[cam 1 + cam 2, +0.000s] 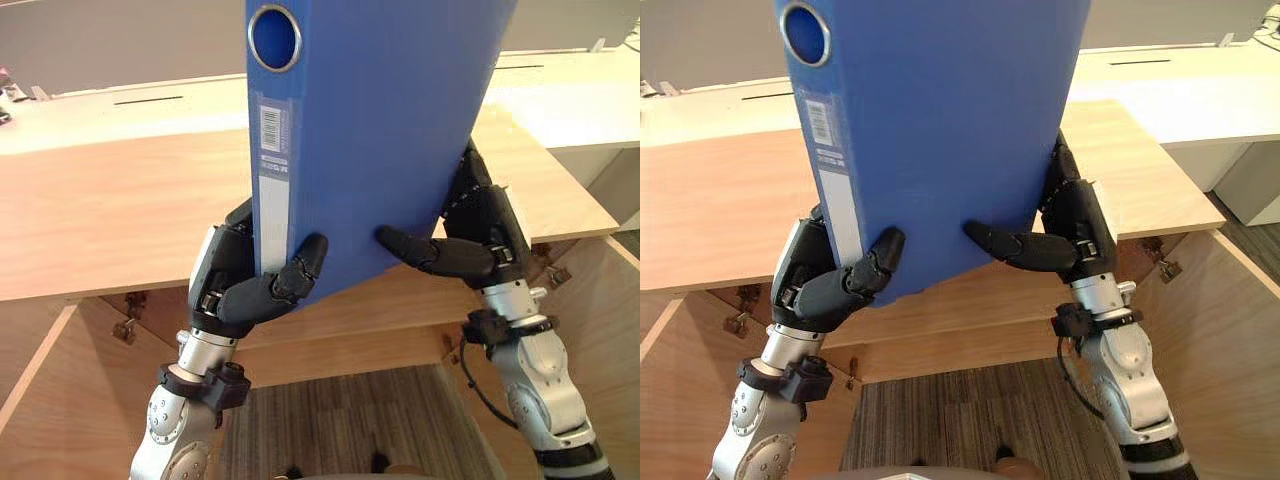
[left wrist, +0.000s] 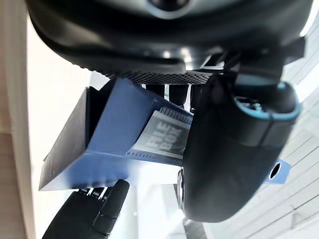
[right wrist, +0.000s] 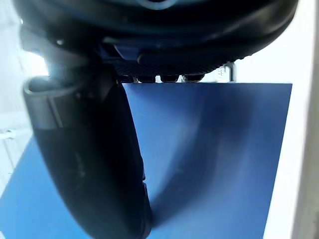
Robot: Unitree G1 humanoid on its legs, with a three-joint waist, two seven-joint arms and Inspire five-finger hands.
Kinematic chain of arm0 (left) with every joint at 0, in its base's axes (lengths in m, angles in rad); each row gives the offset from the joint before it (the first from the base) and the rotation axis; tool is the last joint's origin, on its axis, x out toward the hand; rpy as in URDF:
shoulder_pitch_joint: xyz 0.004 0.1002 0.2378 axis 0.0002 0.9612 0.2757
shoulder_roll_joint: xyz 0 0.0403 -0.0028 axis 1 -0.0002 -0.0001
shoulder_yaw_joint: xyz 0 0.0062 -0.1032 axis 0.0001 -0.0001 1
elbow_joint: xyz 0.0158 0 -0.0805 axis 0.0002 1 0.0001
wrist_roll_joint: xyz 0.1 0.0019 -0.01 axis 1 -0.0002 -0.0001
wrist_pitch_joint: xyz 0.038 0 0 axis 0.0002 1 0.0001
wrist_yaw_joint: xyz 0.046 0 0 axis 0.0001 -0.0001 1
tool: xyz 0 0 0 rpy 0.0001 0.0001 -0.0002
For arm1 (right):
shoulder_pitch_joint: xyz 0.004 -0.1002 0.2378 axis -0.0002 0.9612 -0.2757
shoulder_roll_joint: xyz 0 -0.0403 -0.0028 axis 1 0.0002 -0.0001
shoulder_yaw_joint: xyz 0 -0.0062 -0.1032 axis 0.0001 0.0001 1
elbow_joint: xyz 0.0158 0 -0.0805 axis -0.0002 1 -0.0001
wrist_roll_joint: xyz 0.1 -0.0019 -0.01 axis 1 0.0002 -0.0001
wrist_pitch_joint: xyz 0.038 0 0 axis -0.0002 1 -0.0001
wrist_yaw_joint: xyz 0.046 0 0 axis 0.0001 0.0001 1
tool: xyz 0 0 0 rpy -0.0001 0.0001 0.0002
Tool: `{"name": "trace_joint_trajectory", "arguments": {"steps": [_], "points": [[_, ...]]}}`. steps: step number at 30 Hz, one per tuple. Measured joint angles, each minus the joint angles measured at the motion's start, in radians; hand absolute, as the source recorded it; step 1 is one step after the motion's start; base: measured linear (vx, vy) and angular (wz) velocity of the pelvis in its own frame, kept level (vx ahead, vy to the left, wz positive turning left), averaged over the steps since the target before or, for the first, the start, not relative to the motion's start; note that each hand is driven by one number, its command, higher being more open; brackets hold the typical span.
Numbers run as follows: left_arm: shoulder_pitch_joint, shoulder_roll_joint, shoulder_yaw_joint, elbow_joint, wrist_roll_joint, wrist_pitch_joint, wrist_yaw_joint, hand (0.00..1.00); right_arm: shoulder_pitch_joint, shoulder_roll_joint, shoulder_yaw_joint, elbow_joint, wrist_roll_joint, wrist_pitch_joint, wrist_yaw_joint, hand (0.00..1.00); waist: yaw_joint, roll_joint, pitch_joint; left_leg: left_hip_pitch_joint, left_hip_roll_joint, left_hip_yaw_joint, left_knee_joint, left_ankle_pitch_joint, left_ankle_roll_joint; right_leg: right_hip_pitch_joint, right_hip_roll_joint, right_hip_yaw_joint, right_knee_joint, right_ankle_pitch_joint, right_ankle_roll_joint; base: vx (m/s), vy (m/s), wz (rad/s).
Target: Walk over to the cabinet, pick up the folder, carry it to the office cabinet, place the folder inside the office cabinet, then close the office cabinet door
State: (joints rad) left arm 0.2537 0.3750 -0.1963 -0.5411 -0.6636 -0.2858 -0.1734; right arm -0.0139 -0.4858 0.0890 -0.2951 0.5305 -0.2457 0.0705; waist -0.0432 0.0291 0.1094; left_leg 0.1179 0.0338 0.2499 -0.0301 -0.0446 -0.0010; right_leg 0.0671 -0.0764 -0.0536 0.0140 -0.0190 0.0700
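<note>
Held upright and slightly tilted above the wooden desk (image 1: 100, 210): a blue folder (image 1: 370, 130), clamped in the left hand. Curled round its spine edge, thumb on the cover, the left hand (image 1: 245, 290); open around the opposite edge, the right hand (image 1: 470, 250). Below the wooden desk, grey carpet (image 1: 340, 420); beyond it, a white desk (image 1: 580, 100).

Blue folder (image 1: 370, 130) — upright, slightly tilted
</note>
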Motion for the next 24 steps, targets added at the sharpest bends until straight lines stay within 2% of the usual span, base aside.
{"name": "trace_joint_trajectory", "arguments": {"steps": [4, 5, 10, 12, 14, 20, 21, 24], "points": [[-0.001, 0.014, 0.002, 0.002, -0.028, 0.001, 0.000, 0.00, -0.028, -0.017, 0.014, 0.027, 0.040, 0.000, 0.022, 1.00, 0.004, 0.000, -0.002, -0.003, -0.005, -0.007, -0.001, 0.002, 0.002, 0.000, -0.010, -0.006, 0.000, 0.003, 0.005, -0.01, 0.013, 0.06], [-0.002, 0.023, 0.002, 0.002, -0.035, 0.002, 0.000, 0.00, -0.037, -0.024, 0.020, 0.047, 0.053, 0.000, 0.032, 0.00, 0.003, 0.000, -0.006, -0.003, -0.006, -0.007, -0.001, 0.002, 0.003, 0.000, -0.012, -0.006, 0.000, 0.005, 0.007, 0.00, 0.000, 0.00], [-0.033, 0.053, 0.003, 0.009, -0.048, 0.011, -0.002, 0.00, -0.067, -0.033, 0.035, 0.121, 0.119, 0.000, 0.069, 0.00, 0.004, -0.001, -0.013, -0.003, -0.013, -0.011, -0.004, 0.008, 0.008, 0.001, -0.021, -0.009, 0.000, 0.010, 0.012, -0.03, 0.002, 0.03], [-0.043, 0.053, 0.012, 0.042, -0.064, 0.012, -0.021, 0.00, -0.069, -0.032, 0.046, 0.183, 0.216, 0.002, 0.103, 0.00, 0.004, -0.001, -0.029, -0.004, -0.019, -0.018, -0.011, 0.017, 0.011, 0.001, -0.026, -0.014, 0.000, 0.011, 0.013, -0.07, 0.002, 0.08], [-0.043, 0.052, 0.018, 0.042, -0.065, 0.012, -0.028, 0.00, -0.069, -0.028, 0.045, 0.194, 0.236, 0.002, 0.112, 0.00, 0.004, 0.000, -0.029, -0.003, -0.023, -0.023, -0.021, 0.027, 0.013, 0.001, -0.029, -0.018, 0.000, 0.012, 0.013, -0.07, -0.015, 0.08], [-0.043, -0.011, 0.053, 0.042, -0.059, 0.021, -0.038, 0.00, -0.071, 0.066, 0.013, 0.202, 0.264, 0.001, 0.141, 0.00, 0.006, -0.002, -0.031, -0.002, -0.029, -0.047, -0.057, 0.058, 0.018, -0.004, -0.026, -0.039, 0.000, 0.015, 0.012, -0.07, -0.028, 0.12], [-0.042, -0.025, 0.053, 0.042, -0.052, 0.023, -0.043, 1.00, -0.072, 0.087, 0.008, 0.201, 0.263, 0.001, 0.143, 0.00, 0.010, -0.001, -0.031, -0.004, -0.029, -0.047, -0.057, 0.060, 0.019, -0.006, -0.026, -0.039, 0.000, 0.016, 0.011, -0.03, -0.019, 0.01], [-0.042, -0.086, 0.075, 0.042, -0.016, 0.025, -0.048, 1.00, -0.074, 0.139, -0.007, 0.192, 0.258, 0.000, 0.148, 0.00, 0.025, -0.002, -0.032, -0.005, -0.030, -0.048, -0.057, 0.062, 0.019, -0.007, -0.026, -0.039, 0.000, 0.017, 0.010, -0.02, -0.013, 0.00]]}}
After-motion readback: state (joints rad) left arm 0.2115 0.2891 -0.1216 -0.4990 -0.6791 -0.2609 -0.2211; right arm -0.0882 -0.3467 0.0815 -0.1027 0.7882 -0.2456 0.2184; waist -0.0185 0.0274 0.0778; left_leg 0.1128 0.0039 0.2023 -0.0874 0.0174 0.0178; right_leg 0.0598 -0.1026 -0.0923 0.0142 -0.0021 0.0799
